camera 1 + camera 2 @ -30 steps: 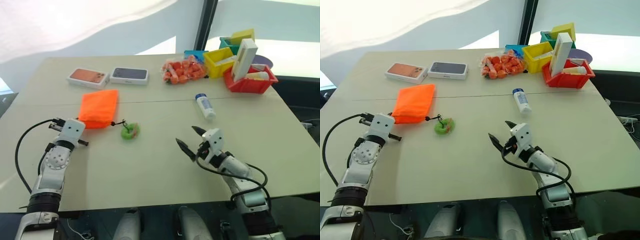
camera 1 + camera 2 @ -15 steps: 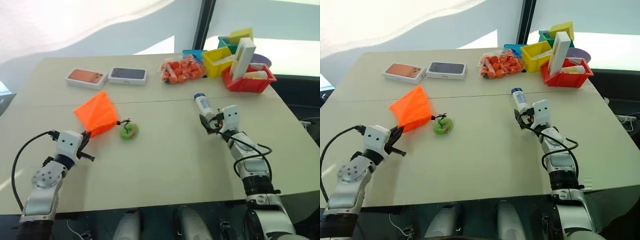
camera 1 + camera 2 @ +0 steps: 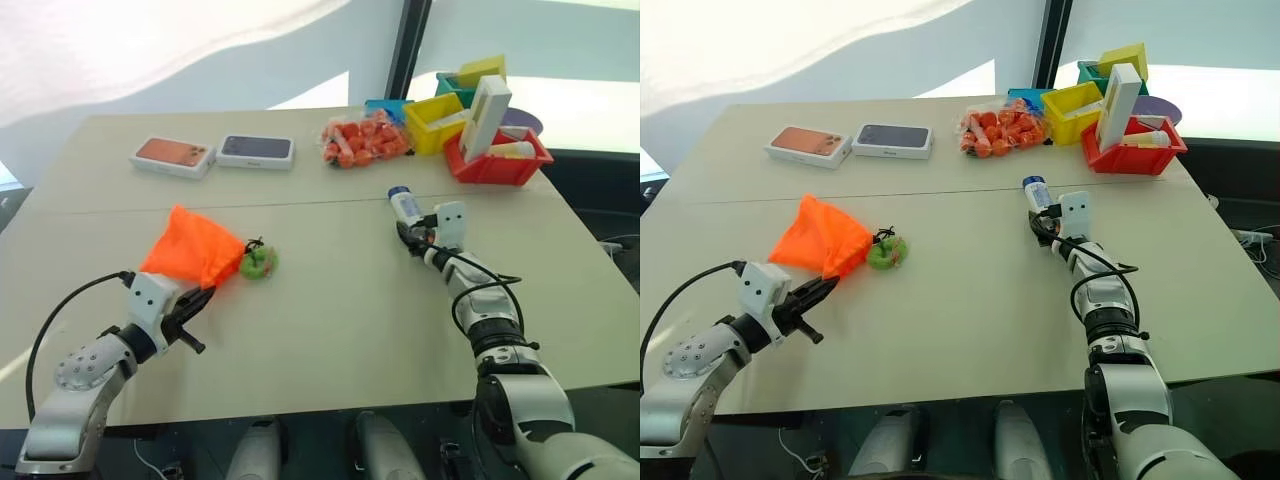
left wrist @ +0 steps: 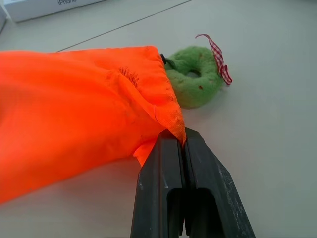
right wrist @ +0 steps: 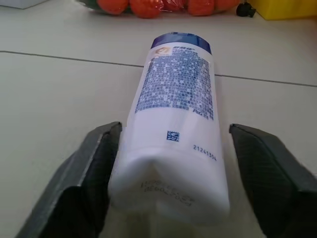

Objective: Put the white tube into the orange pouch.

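Right arm stretched forward, end effector point(image 5: 168, 163) straddling white tube point(image 5: 176, 124), apparently unclamped

The orange pouch point(image 4: 74, 104) is thin woven cloth, matt, creased, with a stitched hem at its mouth; the ring on its cord point(image 4: 195, 82) is green fuzzy felt-like stuff tied with a scrap of red-checked fabric; the white tube point(image 5: 176, 124) looks like smooth plastic with a soft sheen, fine blue print on its label and a blue cap; the left hand point(image 4: 183, 163) has fingers point(image 4: 153, 193) of dull black plastic, scuffed at the edges; the right hand point(image 5: 173, 198) shows pads point(image 5: 270, 173) with a finely ribbed matt black face; the surface point(image 3: 330, 330) is a smooth, pale beige laminate, matt, with a thin seam across it; the bag of orange pieces point(image 3: 366, 140) is clear glossy film.
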{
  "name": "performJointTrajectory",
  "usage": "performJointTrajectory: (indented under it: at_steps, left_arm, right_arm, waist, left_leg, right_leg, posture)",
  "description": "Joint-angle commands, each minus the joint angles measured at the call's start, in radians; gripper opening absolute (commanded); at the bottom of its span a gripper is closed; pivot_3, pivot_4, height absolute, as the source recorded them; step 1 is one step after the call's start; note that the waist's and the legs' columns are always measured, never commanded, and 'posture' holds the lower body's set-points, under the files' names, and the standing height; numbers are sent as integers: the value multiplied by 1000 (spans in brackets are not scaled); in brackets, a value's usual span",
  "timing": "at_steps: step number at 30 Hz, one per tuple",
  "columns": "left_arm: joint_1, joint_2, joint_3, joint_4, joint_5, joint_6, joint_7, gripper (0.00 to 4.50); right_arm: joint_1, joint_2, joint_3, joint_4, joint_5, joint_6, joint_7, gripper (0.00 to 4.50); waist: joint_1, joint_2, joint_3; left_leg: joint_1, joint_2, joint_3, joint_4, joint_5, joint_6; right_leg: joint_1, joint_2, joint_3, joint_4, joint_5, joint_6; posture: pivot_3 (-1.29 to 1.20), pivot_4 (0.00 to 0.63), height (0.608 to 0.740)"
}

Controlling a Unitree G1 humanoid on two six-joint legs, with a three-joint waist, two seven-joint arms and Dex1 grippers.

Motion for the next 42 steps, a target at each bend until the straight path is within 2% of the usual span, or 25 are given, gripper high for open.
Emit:
performJointTrajectory:
  at_steps: [1,8,12,17,26,42]
  left_arm:
    - [2,5,23,-30,-14,3,-10,0]
    - [0,-21,55,-12,-34,5,-2,0]
    - [-11,-50,93,-6,-85,27,11,0]
    - [-22,-65,129,-9,-143,56,20,0]
    - [-10,-56,152,-57,-177,96,24,0]
    - [16,-40,124,-147,-213,161,9,0]
  right_arm:
    - [-15,-3,-6,-24,0,-34,5,1642]
    - [90,-3,62,-235,-9,-46,105,1642]
    - [259,-9,227,-629,70,80,340,1642]
    - [324,-2,393,-837,51,212,427,1642]
    - [236,103,537,-813,3,292,442,1642]
    - [139,243,560,-656,-58,281,381,1642]
  waist:
    - [0,0,0]
    - [0,0,0]
    - [-2,0,0]
    - [1,1,0]
    - [4,0,0]
    - [1,0,0]
  left_leg:
    - [0,0,0,0,0,0]
    - [0,0,0,-1,0,0]
    - [0,1,-1,-1,0,0]
    - [0,5,-1,0,0,0]
    - [0,5,0,2,0,0]
    - [0,5,0,1,0,0]
  right_leg:
    - [0,0,0,0,0,0]
    - [0,0,0,0,0,0]
    - [-1,0,0,0,1,3]
    - [-1,2,-1,1,0,-1]
    - [-1,2,-1,0,1,-4]
    - [-2,3,-1,0,1,-4]
  posture:
    - [0,150,740]
    - [0,150,740]
    - [0,150,740]
    - [0,150,740]
    - [0,150,740]
    - [0,150,740]
